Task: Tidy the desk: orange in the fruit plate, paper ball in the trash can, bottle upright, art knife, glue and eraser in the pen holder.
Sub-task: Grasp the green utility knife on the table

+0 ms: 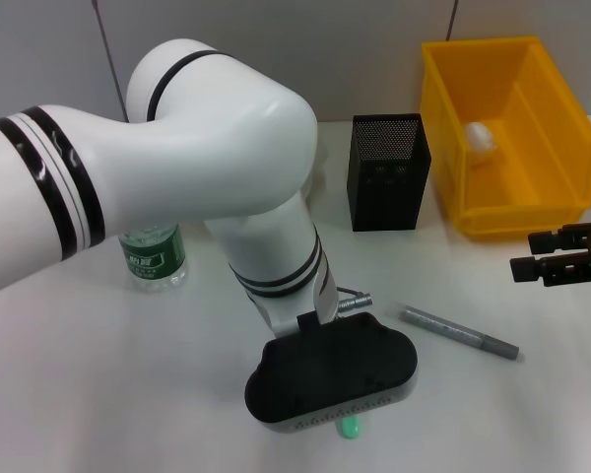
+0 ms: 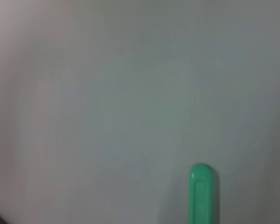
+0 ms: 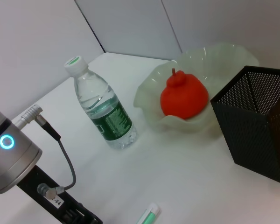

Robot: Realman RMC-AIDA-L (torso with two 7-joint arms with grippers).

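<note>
Left claw (image 1: 347, 419), its fingers' state hidden, hovers over the green glue stick (image 2: 201, 193) near the surface's front edge; it should descend centred, then close across the stick's width.

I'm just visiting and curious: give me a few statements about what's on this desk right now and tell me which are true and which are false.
1. The orange sits in the fruit plate. True.
2. The bottle lies on its side. False: it stands upright with its cap on.
3. The trash can holds a white paper ball. True.
4. The grey pen-like tool is inside the pen holder. False: it lies on the desk.
5. The right gripper holds the orange. False: it holds nothing and is open.
</note>
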